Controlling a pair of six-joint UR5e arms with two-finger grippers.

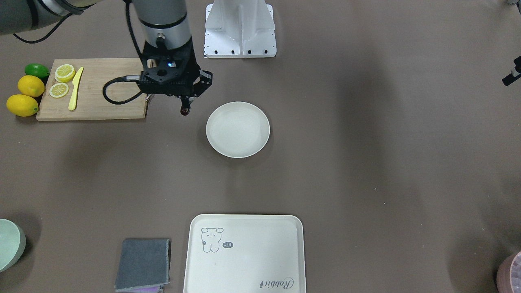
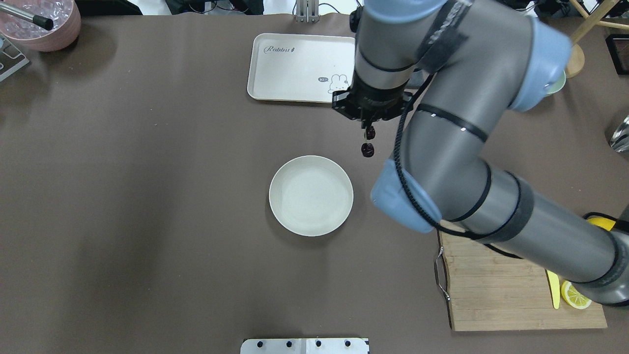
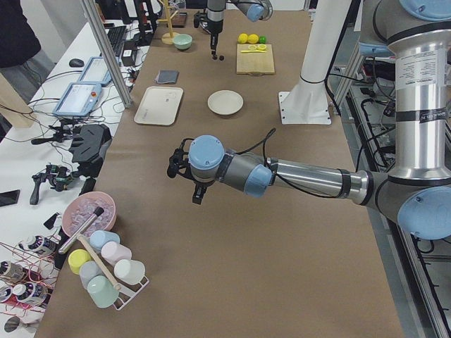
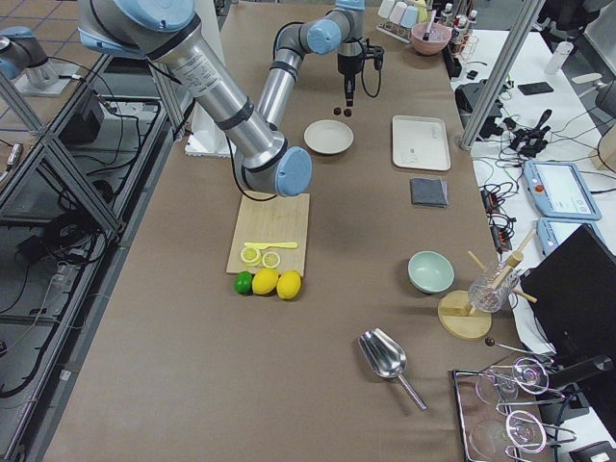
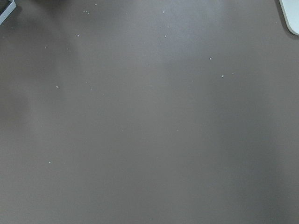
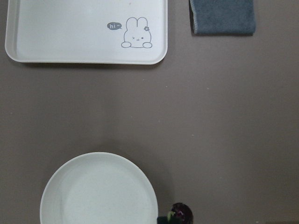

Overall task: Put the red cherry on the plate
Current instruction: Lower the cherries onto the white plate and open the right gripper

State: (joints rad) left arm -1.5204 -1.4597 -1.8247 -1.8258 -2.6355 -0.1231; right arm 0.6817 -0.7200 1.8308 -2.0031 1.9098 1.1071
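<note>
The red cherry [image 2: 367, 149], a dark pair on a short stem, hangs from my right gripper [image 2: 369, 129], which is shut on it above the table. It is just outside the far right rim of the plate [image 2: 311, 195], a round off-white dish with nothing in it. The front view shows the cherry [image 1: 185, 110] left of the plate [image 1: 238, 129]. In the right wrist view the cherry [image 6: 180, 213] sits at the bottom edge beside the plate's rim [image 6: 99, 191]. My left gripper [image 3: 198, 191] shows only in the left side view, low over bare table; it is open.
A cream tray [image 2: 300, 66] with a drawing lies beyond the plate, with a grey cloth [image 1: 143, 263] beside it. A wooden cutting board [image 1: 101, 89] holds lemon slices and a yellow knife [image 1: 75, 88]; lemons [image 1: 22, 105] and a lime lie next to it. A green bowl [image 1: 8, 244] stands at the edge.
</note>
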